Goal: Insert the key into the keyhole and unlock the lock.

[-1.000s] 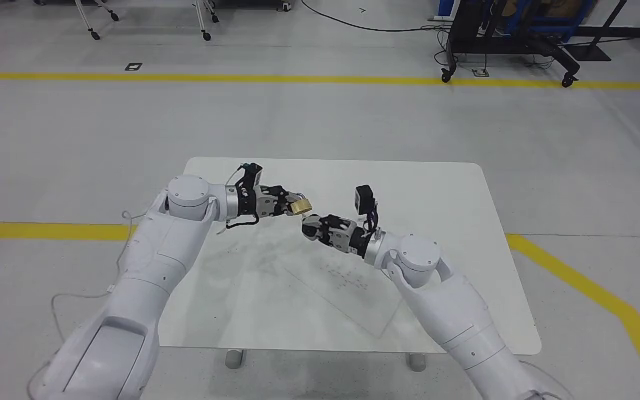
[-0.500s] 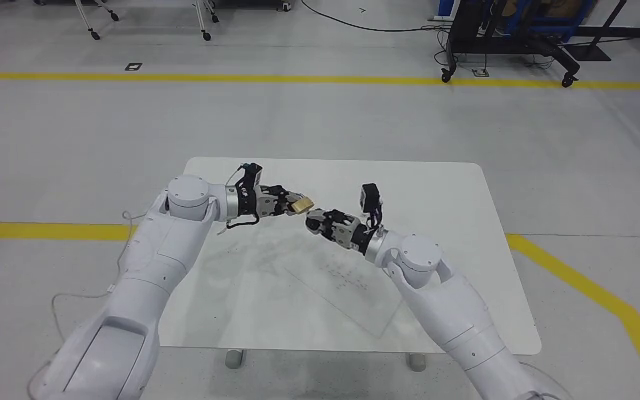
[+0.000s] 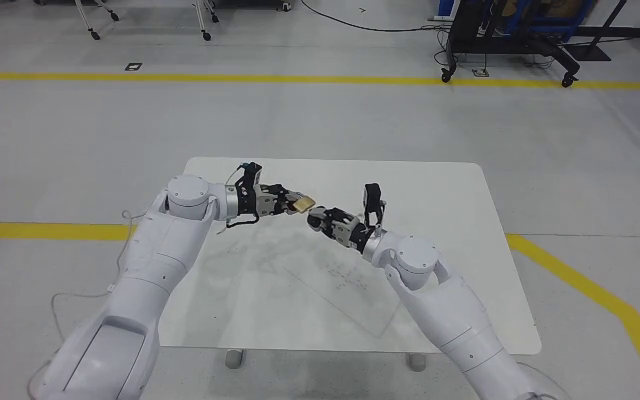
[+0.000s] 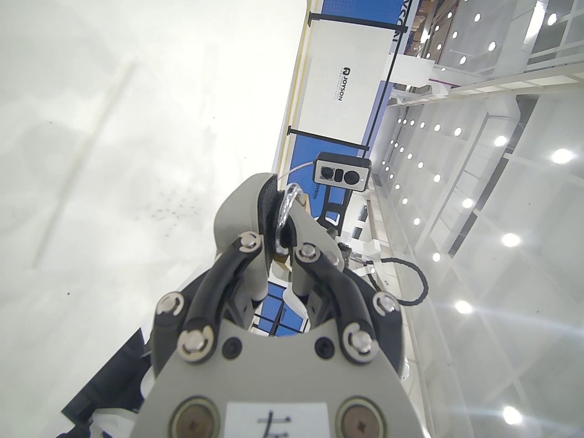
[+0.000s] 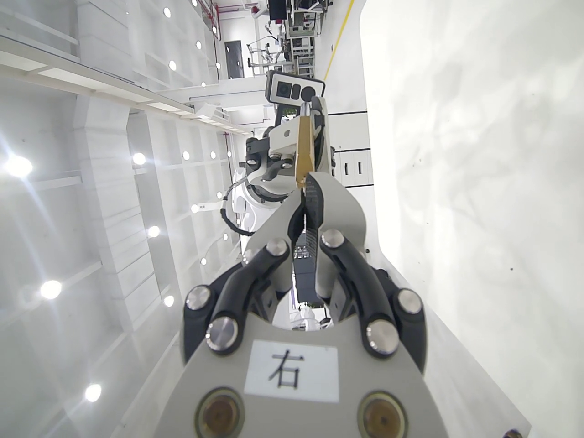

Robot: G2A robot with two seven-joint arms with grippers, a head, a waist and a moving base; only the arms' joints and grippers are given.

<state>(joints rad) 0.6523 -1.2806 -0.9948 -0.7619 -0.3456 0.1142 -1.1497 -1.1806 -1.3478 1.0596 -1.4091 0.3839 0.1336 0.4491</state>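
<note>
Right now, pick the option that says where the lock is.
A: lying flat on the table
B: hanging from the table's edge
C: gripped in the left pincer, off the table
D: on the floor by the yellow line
C: the left pincer is closed on the brass lock, its shackle pinched between the fingers, and holds it clear of the table.

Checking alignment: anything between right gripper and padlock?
Nothing: in the right wrist view the padlock sits right at the tip of the right gripper, no gap showing.
</note>
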